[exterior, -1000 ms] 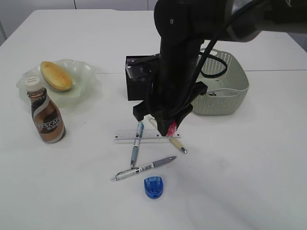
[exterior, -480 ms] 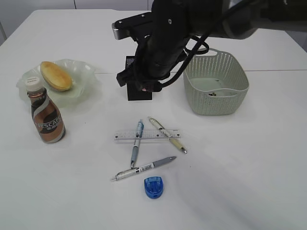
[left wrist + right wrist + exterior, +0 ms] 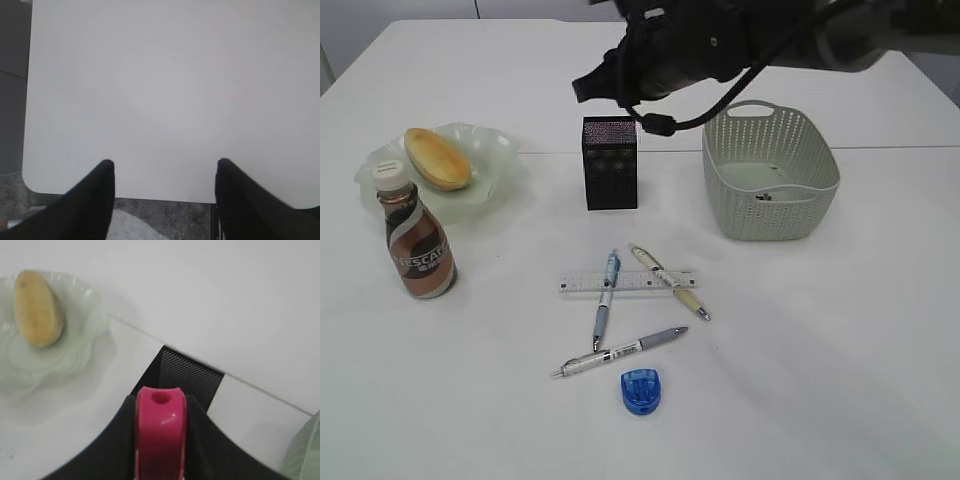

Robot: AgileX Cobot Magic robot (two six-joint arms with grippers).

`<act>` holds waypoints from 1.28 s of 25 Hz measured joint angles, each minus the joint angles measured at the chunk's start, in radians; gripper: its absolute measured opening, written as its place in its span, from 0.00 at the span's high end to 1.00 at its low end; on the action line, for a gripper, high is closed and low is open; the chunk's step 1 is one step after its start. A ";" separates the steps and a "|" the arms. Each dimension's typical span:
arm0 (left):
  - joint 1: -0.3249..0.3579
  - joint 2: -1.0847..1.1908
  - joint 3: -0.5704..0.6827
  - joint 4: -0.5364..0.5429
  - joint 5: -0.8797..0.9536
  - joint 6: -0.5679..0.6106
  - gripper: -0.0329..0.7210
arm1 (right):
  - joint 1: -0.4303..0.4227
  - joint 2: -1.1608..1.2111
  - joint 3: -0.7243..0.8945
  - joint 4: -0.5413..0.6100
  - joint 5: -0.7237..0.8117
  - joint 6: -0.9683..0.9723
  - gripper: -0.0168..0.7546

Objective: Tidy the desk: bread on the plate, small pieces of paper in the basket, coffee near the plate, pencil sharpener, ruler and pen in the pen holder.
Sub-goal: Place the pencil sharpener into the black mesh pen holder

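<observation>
- The right gripper (image 3: 160, 440) is clamped on a bright pink plastic pencil sharpener (image 3: 160, 432) with a round hole near its top; black jaws press it from both sides; in the exterior view this arm is a dark mass at 12 o'clock, above the holder, and its claw cannot be made out there
- Just beyond the pink piece, at 12 o'clock in the wrist view, stands the small black metal-mesh square pen holder (image 3: 187, 374); in the exterior view it stands upright (image 3: 610, 163) on the large plain white desk (image 3: 820, 330)
- At 3 o'clock of the holder sits the pale grey-green perforated plastic basket (image 3: 772, 215); a small dark scrap lies inside it
- At 9 o'clock of the holder is the translucent pale-green ruffled glass plate (image 3: 495, 160) with the oblong golden-orange bread (image 3: 437, 157) on it; the brown coffee bottle with a white cap (image 3: 416, 242) stands upright just beside the plate, at its 6 o'clock
- At 6 o'clock of the holder lies the clear-whitish flat ruler (image 3: 582, 283); a blue-tipped pen (image 3: 605, 305) and a cream pen (image 3: 670, 283) cross over it; a silver pen (image 3: 620, 351) lies near, and a blue sharpener (image 3: 640, 389) at 6 o'clock of that
- The left gripper (image 3: 165, 170) stands wide apart and empty over bare desk near its edge
</observation>
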 joint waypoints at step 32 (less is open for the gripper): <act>0.000 0.000 0.000 0.088 -0.002 0.000 0.35 | -0.072 0.290 -0.099 -0.019 -0.456 0.010 0.78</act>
